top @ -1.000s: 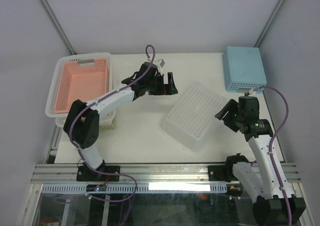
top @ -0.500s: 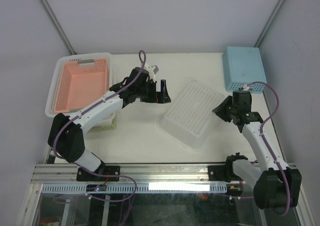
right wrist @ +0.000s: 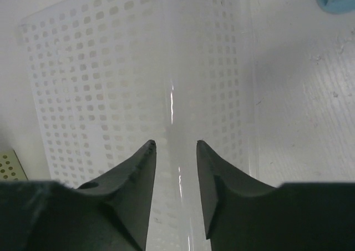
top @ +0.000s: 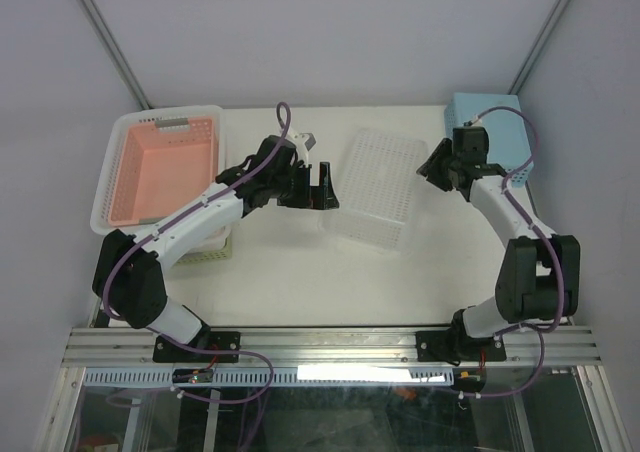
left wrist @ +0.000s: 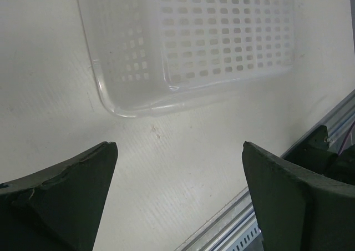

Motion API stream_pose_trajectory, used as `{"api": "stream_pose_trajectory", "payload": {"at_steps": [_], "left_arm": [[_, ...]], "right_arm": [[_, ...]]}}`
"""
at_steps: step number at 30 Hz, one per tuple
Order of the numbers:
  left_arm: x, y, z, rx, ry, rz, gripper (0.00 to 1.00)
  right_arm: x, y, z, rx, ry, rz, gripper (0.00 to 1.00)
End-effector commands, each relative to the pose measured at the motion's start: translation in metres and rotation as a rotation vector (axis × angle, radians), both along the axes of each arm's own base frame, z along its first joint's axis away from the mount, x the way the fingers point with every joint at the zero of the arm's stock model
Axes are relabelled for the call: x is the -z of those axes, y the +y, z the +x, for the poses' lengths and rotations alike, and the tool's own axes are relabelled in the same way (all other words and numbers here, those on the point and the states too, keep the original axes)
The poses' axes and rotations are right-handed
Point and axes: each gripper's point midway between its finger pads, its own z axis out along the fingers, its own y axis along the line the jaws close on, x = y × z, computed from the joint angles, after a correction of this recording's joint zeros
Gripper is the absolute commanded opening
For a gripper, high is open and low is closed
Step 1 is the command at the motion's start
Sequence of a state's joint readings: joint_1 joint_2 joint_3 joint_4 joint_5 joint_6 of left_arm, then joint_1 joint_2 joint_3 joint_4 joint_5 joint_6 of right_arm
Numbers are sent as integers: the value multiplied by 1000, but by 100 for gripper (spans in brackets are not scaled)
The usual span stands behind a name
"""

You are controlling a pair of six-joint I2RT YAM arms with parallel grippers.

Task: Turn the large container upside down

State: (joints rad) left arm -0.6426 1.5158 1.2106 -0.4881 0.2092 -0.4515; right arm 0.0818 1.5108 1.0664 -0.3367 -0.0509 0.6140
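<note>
The large container [top: 378,184], a white translucent perforated basket, is upside down and flat at mid table. My right gripper [top: 433,166] is partly open and empty, at its right side. In the right wrist view an edge of the container shows beyond my partly open fingers, at the right gripper [right wrist: 175,144], and the perforated walls of the container [right wrist: 94,79] spread to both sides. My left gripper [top: 325,185] is open and empty, just left of the container without touching it. In the left wrist view the container [left wrist: 222,34] lies beyond the open left gripper [left wrist: 178,145].
A pink basket [top: 160,167] sits nested in a white basket [top: 104,194] at the left, with a pale green basket [top: 215,249] under them. A blue perforated basket [top: 492,132] lies upside down at the back right. A metal rail [top: 330,344] runs along the table's front edge.
My right gripper has swung to the far side, and the container has turned and shifted away from the front. The left gripper has barely moved over the last half second.
</note>
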Motion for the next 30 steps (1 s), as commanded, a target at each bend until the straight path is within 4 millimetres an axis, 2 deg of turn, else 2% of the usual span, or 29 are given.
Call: {"api": "stream_pose_trajectory", "payload": {"at_steps": [1,4,9,12,15,19,22,24,26,30], "left_arm": [[-7,-2,-3,33,-50,2,99],[5,-6,-3,58,-34,25,99],[33,-14,-2,86,11,57,99],[38,-30,-6,147,0,36,99],[40,-51,-3,196,-13,18,99],[39,-79,8,241,-5,-53,99],[25,-101,15,269,-28,-125,99],[14,-112,17,285,-39,-159,99],[1,-117,15,306,-53,-195,99],[-23,-113,9,332,-100,-232,99]], "right_arm": [[-70,-4,-11,-27,-198,-61,45],[-78,-4,-48,-57,-197,-70,50],[-57,13,-121,-152,-118,8,51],[-38,19,-159,-180,-50,43,52],[-23,15,-186,-155,19,51,52],[-22,2,-196,-88,29,15,54],[-29,-10,-195,-32,6,-26,56],[-33,-10,-193,-32,1,-24,56],[-34,-5,-191,-49,12,-6,56],[-34,8,-185,-84,3,50,52]]}}
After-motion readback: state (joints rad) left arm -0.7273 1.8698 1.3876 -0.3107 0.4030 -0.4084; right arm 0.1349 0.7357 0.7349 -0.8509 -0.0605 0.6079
